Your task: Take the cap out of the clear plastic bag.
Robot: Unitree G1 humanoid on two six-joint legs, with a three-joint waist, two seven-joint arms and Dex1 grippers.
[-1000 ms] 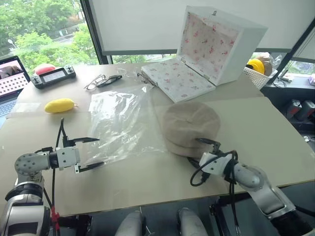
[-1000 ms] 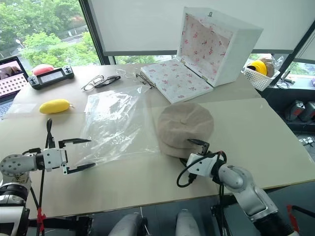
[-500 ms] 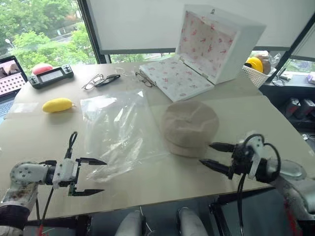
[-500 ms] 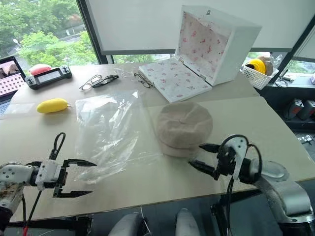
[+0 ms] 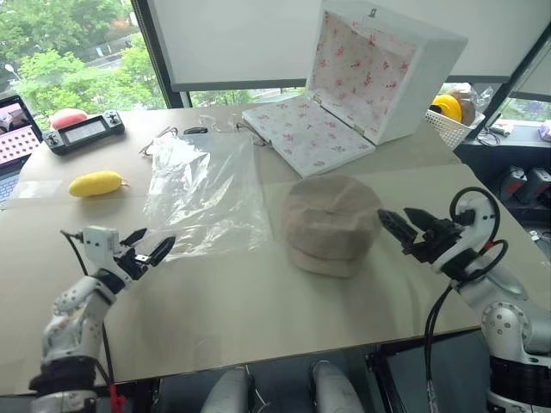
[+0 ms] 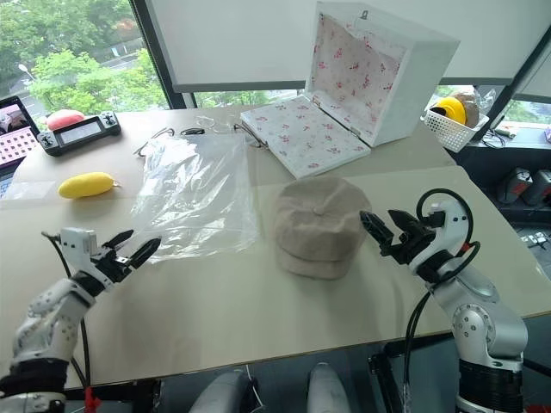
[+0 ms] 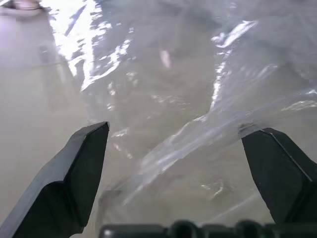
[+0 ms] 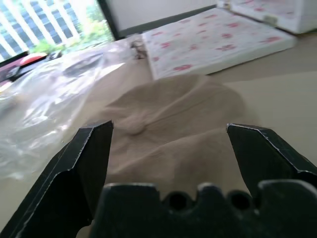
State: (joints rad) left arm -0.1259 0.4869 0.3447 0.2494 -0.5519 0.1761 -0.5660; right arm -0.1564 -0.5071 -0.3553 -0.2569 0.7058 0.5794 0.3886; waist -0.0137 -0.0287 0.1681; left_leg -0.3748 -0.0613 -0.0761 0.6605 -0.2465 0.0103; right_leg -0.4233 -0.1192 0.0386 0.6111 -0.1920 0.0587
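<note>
The beige cap (image 5: 331, 219) lies crown up on the table, outside the clear plastic bag (image 5: 207, 194) and just to its right. The bag lies flat and crinkled with nothing visible in it. My left gripper (image 5: 146, 249) hovers open at the bag's near left corner, and in the left wrist view its fingers (image 7: 74, 173) stand wide apart with the bag (image 7: 198, 99) ahead of them. My right gripper (image 5: 405, 225) is open just right of the cap, pointing at it. Between its fingers the right wrist view shows the cap (image 8: 173, 106).
An open white box with floral lining (image 5: 362, 77) stands behind the cap. A yellow lemon-shaped object (image 5: 95, 182), a game controller (image 5: 83, 132) and glasses (image 5: 164, 138) lie at the back left. A white basket (image 5: 448, 116) sits at the far right edge.
Both grippers have rolled and now point forward, still open. The right one rose and swung from the cap's near side to its right. The left one first drew back, then came forward to the bag's corner.
</note>
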